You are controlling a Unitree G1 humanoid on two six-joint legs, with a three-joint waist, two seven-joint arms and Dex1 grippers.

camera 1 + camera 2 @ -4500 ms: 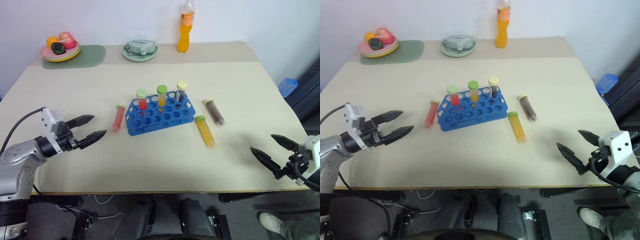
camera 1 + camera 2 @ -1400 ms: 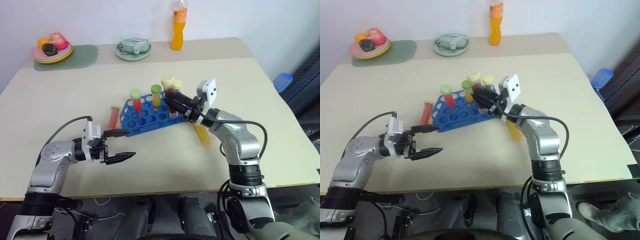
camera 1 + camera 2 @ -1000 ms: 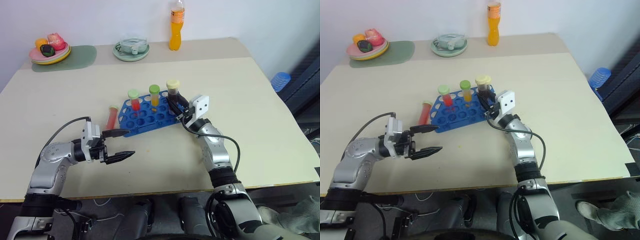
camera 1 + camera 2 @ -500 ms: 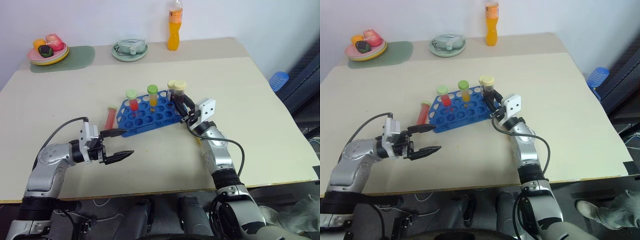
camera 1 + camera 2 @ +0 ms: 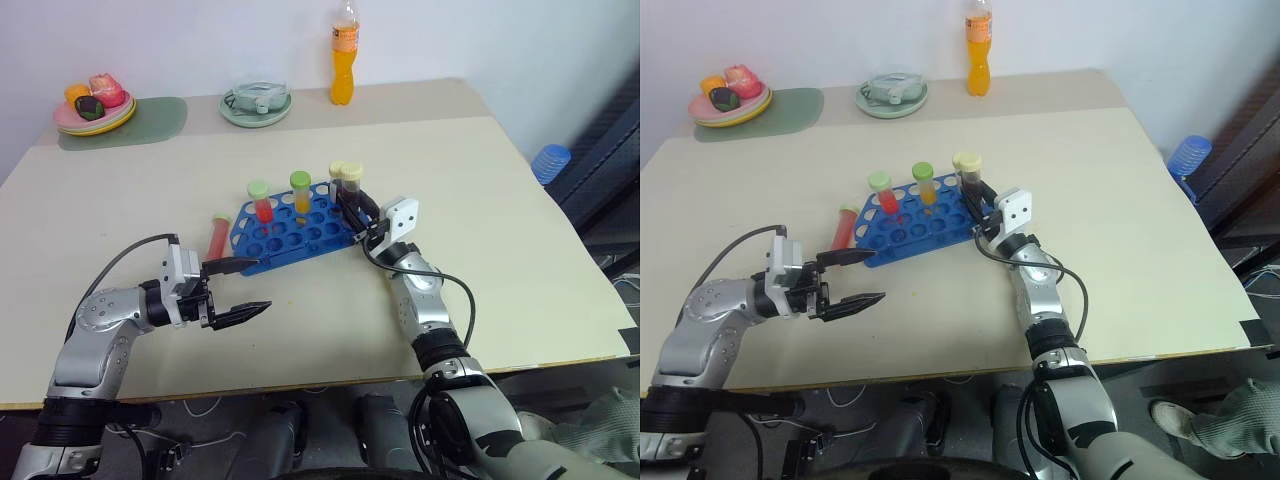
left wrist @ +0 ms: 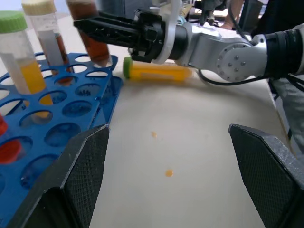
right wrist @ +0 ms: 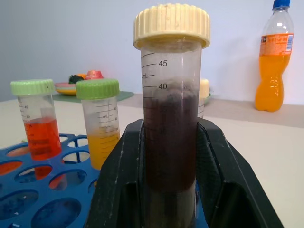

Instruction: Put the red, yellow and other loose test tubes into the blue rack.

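The blue rack stands mid-table with a red tube, an orange tube and a grey-filled, cream-capped tube upright in it. My right gripper is shut on a dark brown tube with a cream cap, held upright at the rack's right end, its lower end at a hole. A loose red tube lies just left of the rack. A yellow tube lies on the table under my right arm. My left gripper hovers open in front of the rack, empty.
An orange drink bottle, a pale green dish and a plate of toy fruit on a green mat stand along the far edge. Small orange spots mark the table in front of the rack.
Since the earliest frames my right gripper took the dark tube off the table and brought it to the rack's right end; my left gripper moved in toward the rack. In the last second neither moved.
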